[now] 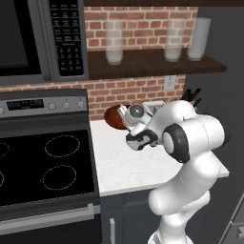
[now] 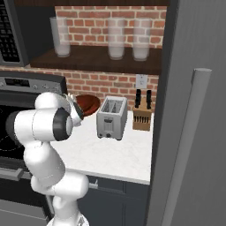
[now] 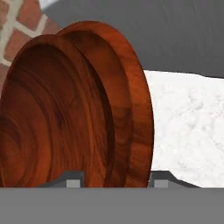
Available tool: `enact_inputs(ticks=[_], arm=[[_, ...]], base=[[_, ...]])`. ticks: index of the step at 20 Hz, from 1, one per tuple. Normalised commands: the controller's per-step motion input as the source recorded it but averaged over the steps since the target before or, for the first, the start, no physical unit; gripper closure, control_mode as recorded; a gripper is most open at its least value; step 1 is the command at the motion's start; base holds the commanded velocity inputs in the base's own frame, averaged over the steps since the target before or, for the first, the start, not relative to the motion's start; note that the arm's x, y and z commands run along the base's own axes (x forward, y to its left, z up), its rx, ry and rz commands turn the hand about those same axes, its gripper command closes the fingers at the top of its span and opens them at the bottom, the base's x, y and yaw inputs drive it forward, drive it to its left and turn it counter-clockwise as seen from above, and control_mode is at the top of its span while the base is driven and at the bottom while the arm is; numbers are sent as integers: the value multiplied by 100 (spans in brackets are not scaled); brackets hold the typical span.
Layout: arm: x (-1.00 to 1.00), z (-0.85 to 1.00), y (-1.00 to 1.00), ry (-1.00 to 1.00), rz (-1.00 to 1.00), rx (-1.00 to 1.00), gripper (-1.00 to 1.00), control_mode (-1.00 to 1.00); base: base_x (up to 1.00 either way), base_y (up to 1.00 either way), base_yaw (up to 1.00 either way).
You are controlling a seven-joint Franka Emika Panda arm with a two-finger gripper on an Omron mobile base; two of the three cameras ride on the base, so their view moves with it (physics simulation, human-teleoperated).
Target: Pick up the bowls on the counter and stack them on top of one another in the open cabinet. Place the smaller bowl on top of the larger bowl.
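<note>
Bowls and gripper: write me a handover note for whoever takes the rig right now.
Gripper: open, a finger tip on each side of a bowl rim in the hand view; no lift yet.
Bowls: two reddish-brown bowls close together on the counter, at the brick wall beside the stove and left of the toaster. Which one is smaller cannot be told from here.
Open cabinet: shelf holds three glasses; no bowl up there.
Done: approach to the bowls.
Left: grasp and shelve the larger bowl, then set the smaller bowl on it.
</note>
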Motion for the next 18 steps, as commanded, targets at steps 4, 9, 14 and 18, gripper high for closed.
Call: enact_inputs(ticks=[4, 9, 14, 18], arm=[[-97, 100, 0, -28, -2, 2, 100, -100], [-99, 100, -5, -21, -6, 4, 100, -100], [-100, 100, -23, -7, -7, 5, 100, -100], [-100, 100, -30, 0, -7, 9, 100, -100]], base=[[0, 0, 0], [0, 0, 0], [0, 0, 0], [0, 0, 0]])
